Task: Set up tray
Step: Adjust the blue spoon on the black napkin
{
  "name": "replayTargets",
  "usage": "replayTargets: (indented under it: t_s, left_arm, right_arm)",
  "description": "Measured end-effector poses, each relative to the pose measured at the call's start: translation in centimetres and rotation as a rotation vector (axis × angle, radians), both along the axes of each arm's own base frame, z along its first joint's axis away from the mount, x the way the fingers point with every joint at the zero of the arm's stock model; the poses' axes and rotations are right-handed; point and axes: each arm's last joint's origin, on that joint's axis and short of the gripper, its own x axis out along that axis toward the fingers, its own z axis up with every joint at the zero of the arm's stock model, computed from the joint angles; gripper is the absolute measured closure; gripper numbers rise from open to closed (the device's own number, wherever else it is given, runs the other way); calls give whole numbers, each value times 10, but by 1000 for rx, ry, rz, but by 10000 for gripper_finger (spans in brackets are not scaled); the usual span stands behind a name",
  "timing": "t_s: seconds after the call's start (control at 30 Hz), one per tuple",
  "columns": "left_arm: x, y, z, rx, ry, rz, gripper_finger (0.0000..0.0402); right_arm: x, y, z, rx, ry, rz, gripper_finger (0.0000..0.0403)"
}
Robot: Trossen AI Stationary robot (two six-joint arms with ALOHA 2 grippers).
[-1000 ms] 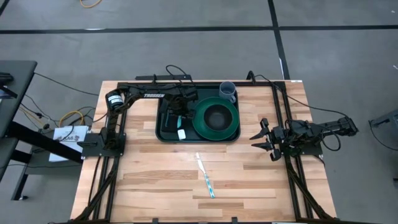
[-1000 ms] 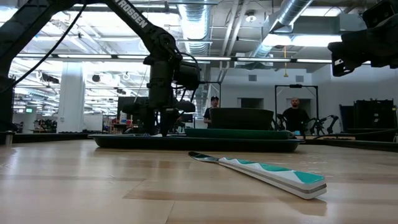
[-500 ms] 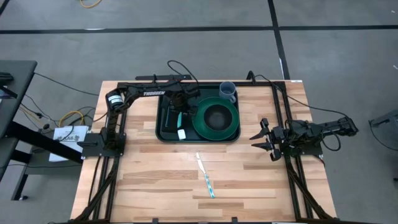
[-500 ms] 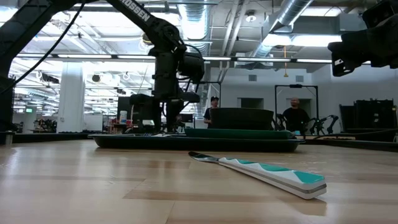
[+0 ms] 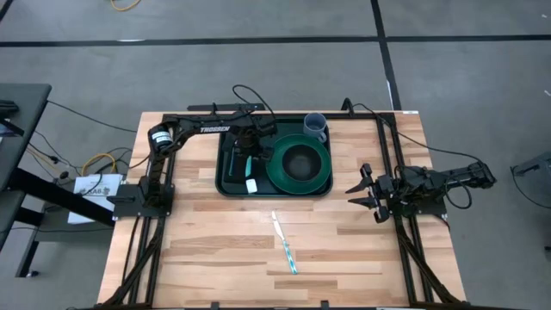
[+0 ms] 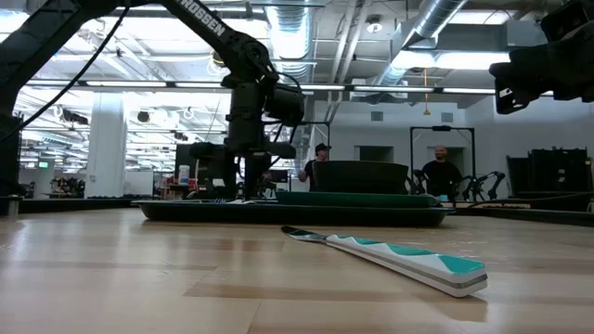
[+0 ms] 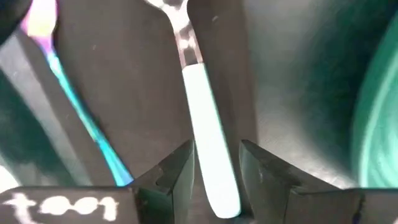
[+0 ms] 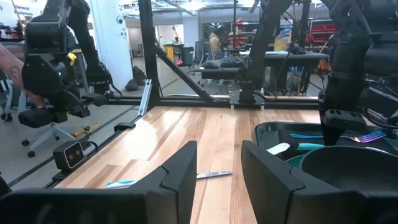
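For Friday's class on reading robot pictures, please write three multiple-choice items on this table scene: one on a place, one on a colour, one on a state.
1. Where does the knife lie?
A. on the bare table, nearer the camera side than the tray
B. in the bowl
C. in the cup

2. What colour is the plate on the tray?
A. red
B. green
C. white

3. How is the left claw?
A. shut on the cup
B. open above a white-handled utensil
C. out of view

Answers: 1 A, the high view shows it on the wood, apart from the tray. 2 B, it shows green from above. 3 B, the left wrist view shows the utensil between spread fingers.
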Motion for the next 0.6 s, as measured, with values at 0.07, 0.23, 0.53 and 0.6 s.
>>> replayTargets:
  t_s: [0.07,0.23,0.53,0.6]
  left_arm:
    - [0,0,-1,5,2,7,283]
    - [-1,-1,-1,-1,2,-2,283]
    - [-6,-4,-11,-38,22,15,283]
    - [-5,-4,-11,-30,12,15,283]
  right_arm:
    - [0,0,0,0,0,0,285]
    - [0,0,0,0,0,0,285]
    - [0,0,0,0,0,0,285]
    - [0,0,0,0,0,0,285]
